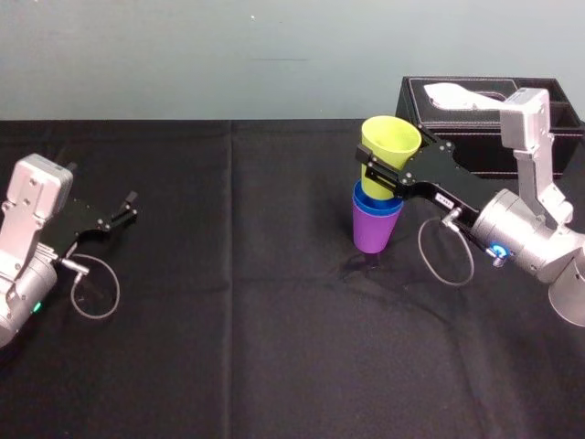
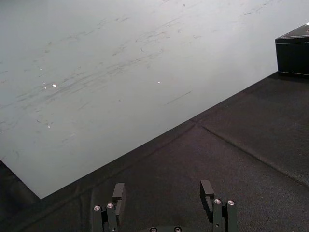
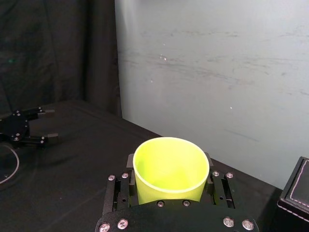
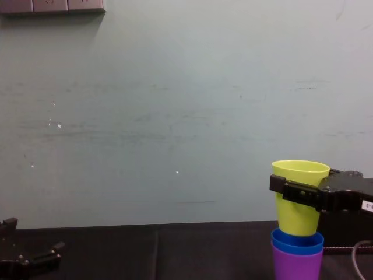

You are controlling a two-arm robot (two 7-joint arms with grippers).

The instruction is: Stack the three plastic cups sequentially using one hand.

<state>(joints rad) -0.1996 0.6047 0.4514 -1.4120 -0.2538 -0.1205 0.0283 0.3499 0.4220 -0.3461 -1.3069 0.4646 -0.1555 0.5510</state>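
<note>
The purple cup stands on the black cloth right of the middle, with the blue cup nested in it so that just its rim band shows. The yellow-green cup is upright with its base inside the blue cup. My right gripper reaches in from the right and is shut on the yellow-green cup, one finger on each side of its wall. My left gripper rests open at the table's far left, holding nothing.
A black tissue box stands at the back right, just behind the right arm. A grey wall runs along the table's far edge. Black cloth covers the table between the two arms and in front of the cups.
</note>
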